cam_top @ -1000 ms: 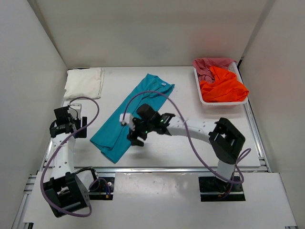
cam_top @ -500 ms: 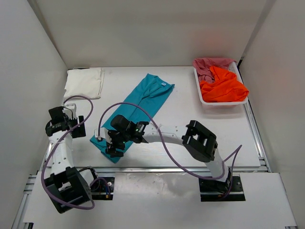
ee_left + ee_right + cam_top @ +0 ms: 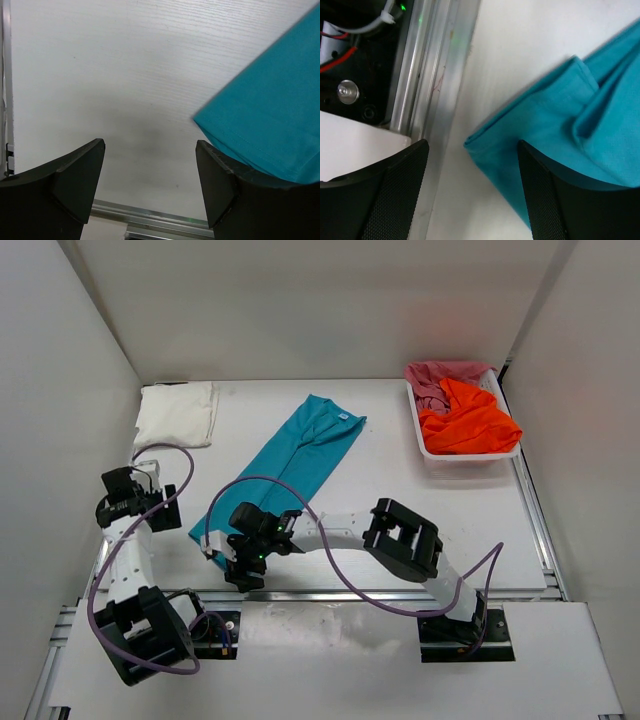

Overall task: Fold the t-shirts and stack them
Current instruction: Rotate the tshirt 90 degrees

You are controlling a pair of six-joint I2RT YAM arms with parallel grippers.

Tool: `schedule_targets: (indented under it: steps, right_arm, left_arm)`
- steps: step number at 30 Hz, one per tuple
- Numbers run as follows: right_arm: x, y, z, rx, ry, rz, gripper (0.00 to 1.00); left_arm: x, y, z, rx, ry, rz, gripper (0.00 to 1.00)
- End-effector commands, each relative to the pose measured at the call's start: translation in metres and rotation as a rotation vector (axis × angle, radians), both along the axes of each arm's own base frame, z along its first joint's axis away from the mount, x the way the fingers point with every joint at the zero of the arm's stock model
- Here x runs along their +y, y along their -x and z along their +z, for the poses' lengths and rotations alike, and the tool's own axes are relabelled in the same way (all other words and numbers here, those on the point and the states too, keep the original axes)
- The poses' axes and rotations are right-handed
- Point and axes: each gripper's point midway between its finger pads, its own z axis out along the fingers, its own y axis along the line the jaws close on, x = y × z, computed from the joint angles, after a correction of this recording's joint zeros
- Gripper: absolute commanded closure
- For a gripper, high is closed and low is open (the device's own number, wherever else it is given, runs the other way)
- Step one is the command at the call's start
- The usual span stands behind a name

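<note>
T-shirt (image 3: 555, 130), teal: soft, light, limp cloth, folded lengthwise on the worktop (image 3: 520, 45), near corner lying beneath the spread, empty fingers of the right tool (image 3: 472, 143), left tool (image 3: 150, 143) likewise apart beside the hem; likely best pinched through all layers at that corner.

**A robot lab cell, not a home**

I am looking into a lab bench set-up. The white table (image 3: 430, 490) is boxed in by plain white panels (image 3: 300, 300) behind it and on both sides. An aluminium rail (image 3: 300, 597) runs along the table's near edge, where two robot arms (image 3: 340, 525) are bolted, and purple cables (image 3: 255, 478) loop above the table. Only the t-shirts (image 3: 300, 455) on the table look domestic.
</note>
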Motion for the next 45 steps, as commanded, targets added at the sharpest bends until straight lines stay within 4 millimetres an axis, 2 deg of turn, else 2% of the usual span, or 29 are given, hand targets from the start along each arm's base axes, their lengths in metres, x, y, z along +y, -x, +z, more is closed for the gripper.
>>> schedule_targets:
  steps: [1, 5, 7, 10, 13, 15, 17, 20, 21, 23, 24, 26, 28, 31, 33, 34, 35, 36, 39, 40, 41, 42, 43, 44, 45]
  right_arm:
    - [-0.004, 0.013, -0.004, 0.039, 0.020, -0.004, 0.23]
    - [0.003, 0.001, -0.018, -0.010, 0.038, -0.060, 0.26]
    - [0.003, -0.007, -0.024, -0.019, 0.055, -0.107, 0.31]
    - [0.002, -0.018, -0.039, -0.078, 0.085, -0.153, 0.46]
    - [0.002, -0.029, -0.047, -0.150, 0.096, -0.181, 0.67]
    - [0.000, -0.034, -0.052, -0.172, 0.109, -0.213, 0.92]
    - [-0.006, -0.031, -0.059, -0.176, 0.132, -0.217, 1.00]
    - [-0.018, -0.020, -0.061, -0.148, 0.150, -0.181, 1.00]
    - [-0.021, -0.010, -0.060, -0.135, 0.151, -0.159, 1.00]
    - [-0.049, -0.002, -0.065, -0.113, 0.197, -0.160, 1.00]
    - [-0.055, 0.000, -0.068, -0.113, 0.208, -0.155, 1.00]
    - [-0.087, 0.005, -0.069, -0.114, 0.246, -0.152, 1.00]
    - [-0.111, 0.004, -0.066, -0.129, 0.268, -0.168, 1.00]
    - [-0.143, 0.007, -0.055, -0.105, 0.286, -0.188, 0.99]
    - [-0.166, 0.011, -0.047, -0.094, 0.291, -0.198, 1.00]
    - [-0.171, 0.010, -0.044, -0.093, 0.285, -0.203, 1.00]
    - [-0.183, 0.014, -0.043, -0.096, 0.294, -0.199, 1.00]
    - [-0.196, 0.014, -0.043, -0.092, 0.301, -0.206, 1.00]
    - [-0.228, 0.019, -0.047, -0.076, 0.329, -0.209, 1.00]
    - [-0.235, 0.020, -0.049, -0.075, 0.338, -0.209, 0.97]
    - [-0.241, 0.020, -0.047, -0.085, 0.328, -0.204, 0.92]
    - [-0.248, 0.024, -0.047, -0.094, 0.330, -0.184, 0.77]
    - [-0.247, 0.022, -0.040, -0.106, 0.301, -0.186, 0.65]
    - [-0.247, 0.020, -0.038, -0.114, 0.296, -0.191, 0.57]
    - [-0.243, 0.016, -0.029, -0.124, 0.268, -0.208, 0.48]
  left_arm:
    - [-0.007, -0.008, 0.003, -0.046, 0.015, -0.025, 0.16]
    - [-0.001, -0.009, 0.005, -0.041, 0.002, -0.019, 0.16]
    - [0.001, -0.009, 0.007, -0.046, 0.010, -0.016, 0.16]
    - [0.002, -0.011, 0.011, -0.056, 0.006, -0.019, 0.16]
    - [0.001, -0.014, 0.013, -0.057, 0.007, -0.030, 0.16]
    - [0.001, -0.015, 0.013, -0.066, 0.011, -0.032, 0.16]
    - [0.003, -0.015, 0.013, -0.066, 0.008, -0.033, 0.16]
    - [0.000, -0.016, 0.012, -0.060, 0.003, -0.051, 0.16]
    - [-0.001, -0.015, 0.013, -0.063, 0.001, -0.060, 0.16]
    - [-0.007, -0.013, 0.009, -0.042, 0.003, -0.090, 0.16]
    - [-0.011, -0.015, 0.011, -0.044, -0.006, -0.120, 0.16]
    - [-0.019, -0.015, 0.011, -0.031, -0.015, -0.168, 0.16]
    - [-0.030, -0.019, 0.014, -0.026, -0.014, -0.204, 0.16]
    - [-0.061, -0.027, 0.024, -0.011, 0.016, -0.333, 0.15]
    - [-0.087, -0.026, 0.024, 0.030, 0.020, -0.449, 0.17]
    - [-0.091, -0.029, 0.028, 0.029, 0.000, -0.475, 0.16]
    - [-0.098, -0.029, 0.028, 0.041, -0.030, -0.524, 0.16]
    - [-0.116, -0.026, 0.029, 0.043, -0.037, -0.599, 0.16]
    - [-0.141, -0.015, 0.027, 0.079, -0.107, -0.769, 0.16]
    - [-0.142, -0.010, 0.023, 0.107, -0.137, -0.802, 0.16]
    - [-0.152, -0.001, 0.019, 0.137, -0.167, -0.892, 0.17]
    - [-0.162, 0.008, 0.017, 0.160, -0.207, -0.974, 0.17]
    - [-0.168, 0.020, 0.012, 0.195, -0.260, -1.090, 0.19]
    - [-0.162, 0.025, 0.005, 0.229, -0.339, -1.153, 0.19]
    - [-0.170, 0.032, 0.004, 0.225, -0.386, -1.238, 0.20]
